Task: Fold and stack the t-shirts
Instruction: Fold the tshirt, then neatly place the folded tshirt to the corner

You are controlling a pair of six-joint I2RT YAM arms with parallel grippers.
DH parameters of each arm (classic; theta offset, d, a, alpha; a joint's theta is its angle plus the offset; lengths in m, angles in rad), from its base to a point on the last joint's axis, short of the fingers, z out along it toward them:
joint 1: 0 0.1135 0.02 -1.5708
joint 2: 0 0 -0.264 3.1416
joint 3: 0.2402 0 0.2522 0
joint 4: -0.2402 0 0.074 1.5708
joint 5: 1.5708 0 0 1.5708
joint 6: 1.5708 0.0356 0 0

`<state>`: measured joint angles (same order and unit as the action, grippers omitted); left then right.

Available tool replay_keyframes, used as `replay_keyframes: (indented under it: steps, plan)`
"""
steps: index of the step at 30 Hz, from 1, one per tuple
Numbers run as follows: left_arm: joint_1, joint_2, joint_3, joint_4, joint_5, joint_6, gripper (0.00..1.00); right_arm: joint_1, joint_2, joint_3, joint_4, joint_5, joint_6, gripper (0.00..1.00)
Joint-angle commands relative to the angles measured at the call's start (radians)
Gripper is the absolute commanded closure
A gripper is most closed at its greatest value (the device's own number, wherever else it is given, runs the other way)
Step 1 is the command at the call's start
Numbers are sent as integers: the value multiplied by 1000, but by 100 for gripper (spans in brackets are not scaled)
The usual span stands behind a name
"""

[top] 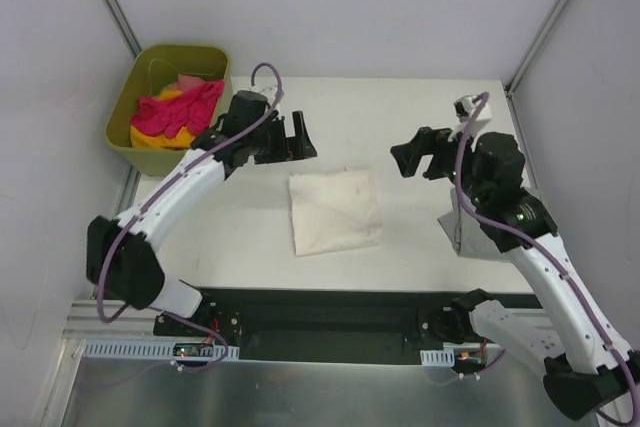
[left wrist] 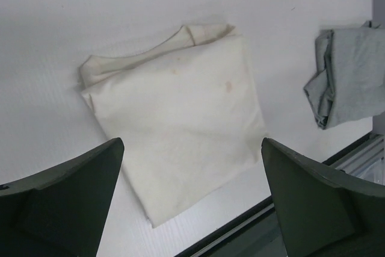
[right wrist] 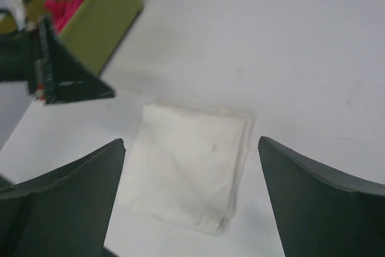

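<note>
**Two shirts folded, the rest waiting**

The left gripper is spread wide with nothing between its fingers. It hangs off the far-left corner of the cream-white shirt, and its wrist view looks down at a slant on that cloth. The right gripper is spread too and holds nothing. It sits off the far-right corner of the same shirt, apart from it, with its fingers framing it from that side.

The cream-white shirt lies flat on the desk between the two grippers, folded into a compact rectangle with layered edges showing along one side. That fold looks finished.

To the right of it, with a clear gap between, lies the grey shirt. It is folded into a compact rectangle, and partly hidden under the right arm in the top view. It seems to need no more folding.

Well off to the far left of the cream-white shirt stands the olive-green tub. A pink shirt is heaped on a yellow shirt inside it.

Nothing is stacked yet, so the task appears to be at an early stage.
</note>
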<state>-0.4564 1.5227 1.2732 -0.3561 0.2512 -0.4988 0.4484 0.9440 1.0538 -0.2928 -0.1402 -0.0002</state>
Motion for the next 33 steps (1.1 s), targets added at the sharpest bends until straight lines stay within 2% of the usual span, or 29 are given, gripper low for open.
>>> replay_keyframes:
  steps: [1,3,10,14,17,24,26,29,33]
  plan:
    - [4,-201,-70,-10,-117,43,1,-5,7,-8,-104,403,85,3]
    - [4,-260,-100,-27,-157,45,1,-4,63,18,-143,302,26,3]
    - [5,-493,-270,-64,-317,11,1,-4,307,89,-249,56,28,3]
    - [7,-532,-314,-81,-329,-10,1,9,459,112,-261,-39,78,1]
    - [9,-519,-336,-81,-305,-23,1,18,596,158,-289,-90,97,6]
    - [19,-444,-339,-84,-231,-35,1,72,803,224,-306,40,106,10]
    - [28,-438,-337,-89,-234,-34,1,72,823,209,-295,56,98,13]
    - [38,-438,-336,-89,-231,-27,1,73,868,204,-304,50,83,22]
    - [42,-440,-337,-89,-233,-29,1,87,897,186,-304,79,89,26]
